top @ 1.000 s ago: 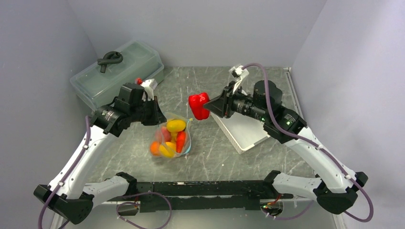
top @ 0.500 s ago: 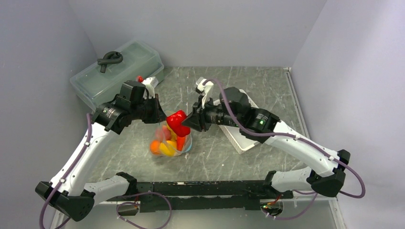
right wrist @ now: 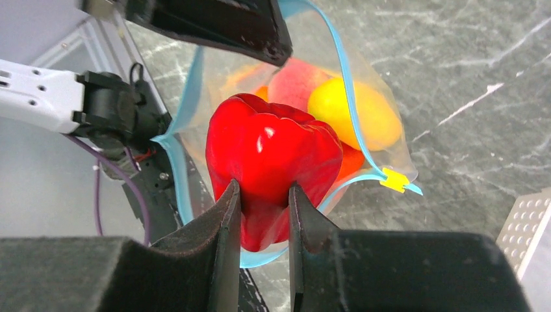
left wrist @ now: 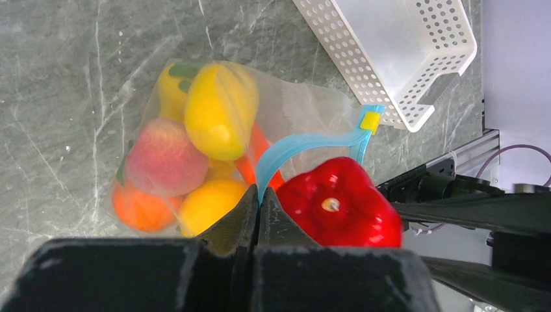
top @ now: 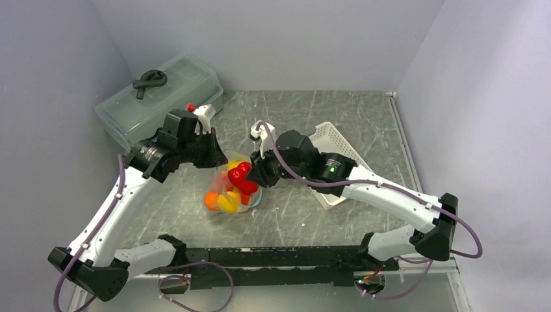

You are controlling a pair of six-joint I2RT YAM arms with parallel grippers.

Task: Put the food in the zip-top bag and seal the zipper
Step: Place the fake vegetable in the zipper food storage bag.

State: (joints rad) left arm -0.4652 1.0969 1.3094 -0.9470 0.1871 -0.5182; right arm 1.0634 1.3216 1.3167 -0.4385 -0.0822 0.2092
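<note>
The left end effector (left wrist: 258, 198) pinched shut on the blue zipper (left wrist: 305, 144) of the bag (left wrist: 305, 107), holding its mouth open on the worktop (top: 292, 208), so the right end effector (right wrist: 263, 195), gripping the red pepper (right wrist: 273, 149) at that mouth, needed to lower it well inside before releasing

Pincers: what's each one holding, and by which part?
The left pincer pinches the zip-top bag by the zipper at its mouth. The right pincer clamps the red pepper by its near end, over the open mouth.
</note>
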